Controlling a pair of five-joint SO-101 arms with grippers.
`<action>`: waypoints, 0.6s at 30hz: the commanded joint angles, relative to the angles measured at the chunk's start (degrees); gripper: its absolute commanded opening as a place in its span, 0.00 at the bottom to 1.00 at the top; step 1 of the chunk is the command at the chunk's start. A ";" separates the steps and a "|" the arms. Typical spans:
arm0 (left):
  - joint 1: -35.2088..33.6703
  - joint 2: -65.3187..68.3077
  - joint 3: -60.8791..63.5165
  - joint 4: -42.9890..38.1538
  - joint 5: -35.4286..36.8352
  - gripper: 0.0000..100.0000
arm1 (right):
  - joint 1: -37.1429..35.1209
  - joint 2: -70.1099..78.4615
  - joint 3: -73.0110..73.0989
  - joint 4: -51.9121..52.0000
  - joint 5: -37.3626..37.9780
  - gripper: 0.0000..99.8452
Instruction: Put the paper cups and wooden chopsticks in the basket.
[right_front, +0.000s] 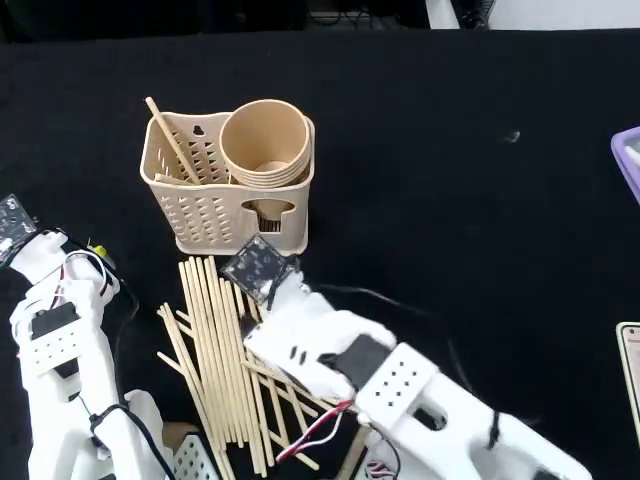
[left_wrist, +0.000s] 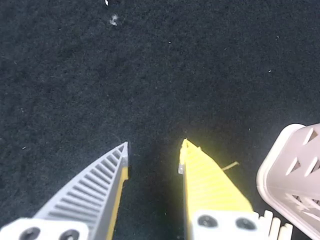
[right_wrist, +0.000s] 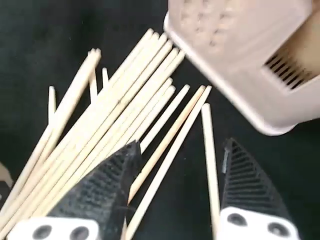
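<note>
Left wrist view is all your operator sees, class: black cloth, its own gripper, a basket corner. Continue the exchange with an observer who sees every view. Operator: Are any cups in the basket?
Observer: Yes, the paper cups stand nested in one compartment of the basket.
Operator: Any chopsticks in?
Observer: Some chopsticks are in the other compartment.
Operator: The rest?
Observer: The chopstick pile lies on the cloth in front of the basket, with the right gripper open over it.
</note>
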 joint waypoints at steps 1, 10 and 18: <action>-0.48 -0.88 -0.48 -0.88 0.09 0.17 | -0.97 9.10 0.75 -8.62 -3.25 0.27; -0.48 -0.70 -0.48 -0.88 0.09 0.17 | -3.87 27.82 -6.55 -8.79 -8.18 0.27; -0.48 -0.88 -0.48 -0.88 0.09 0.17 | -2.99 30.81 -13.76 6.95 -8.09 0.07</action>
